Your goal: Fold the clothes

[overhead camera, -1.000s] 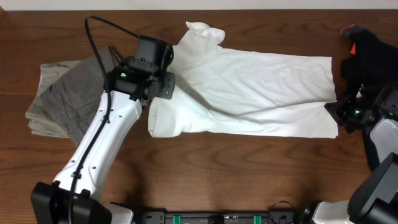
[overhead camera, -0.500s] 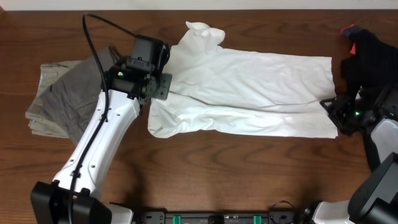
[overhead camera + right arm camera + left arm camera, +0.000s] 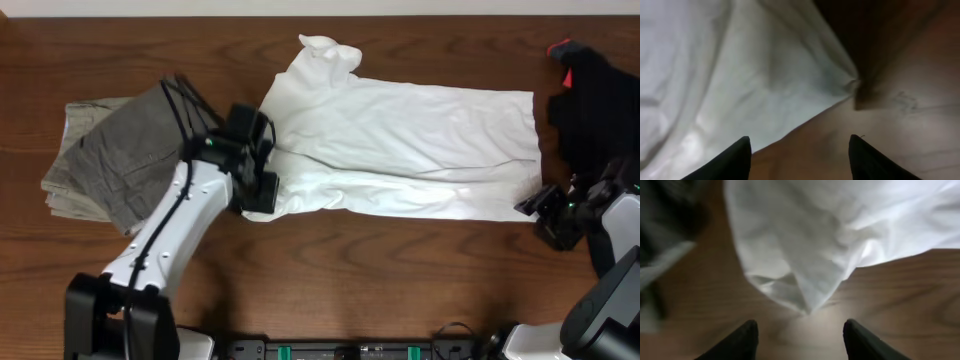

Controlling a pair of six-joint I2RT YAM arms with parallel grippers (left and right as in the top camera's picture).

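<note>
The left gripper (image 3: 800, 336) hangs with its two dark fingers spread wide and nothing between them, just above the near left corner of the large plain white cotton T-shirt (image 3: 400, 150); the right gripper (image 3: 801, 152) is likewise wide apart and empty, poised at the shirt's near right corner; the shirt lies stretched lengthwise across the middle of the table, a bunched lump of cloth at its far left, its near edge seemingly turned over into a long band, so I judge a first lengthwise fold to be made and the crosswise folds left; the rumpled grey trousers (image 3: 105, 160) sit in a loose pile at the left, roughly doubled but not neat; the heaped black garment (image 3: 595, 85) at the far right looks unfolded; the dark brown wood-grain tabletop (image 3: 350, 285) is smooth and flat; of the room only a pale strip beyond the far edge shows.
</note>
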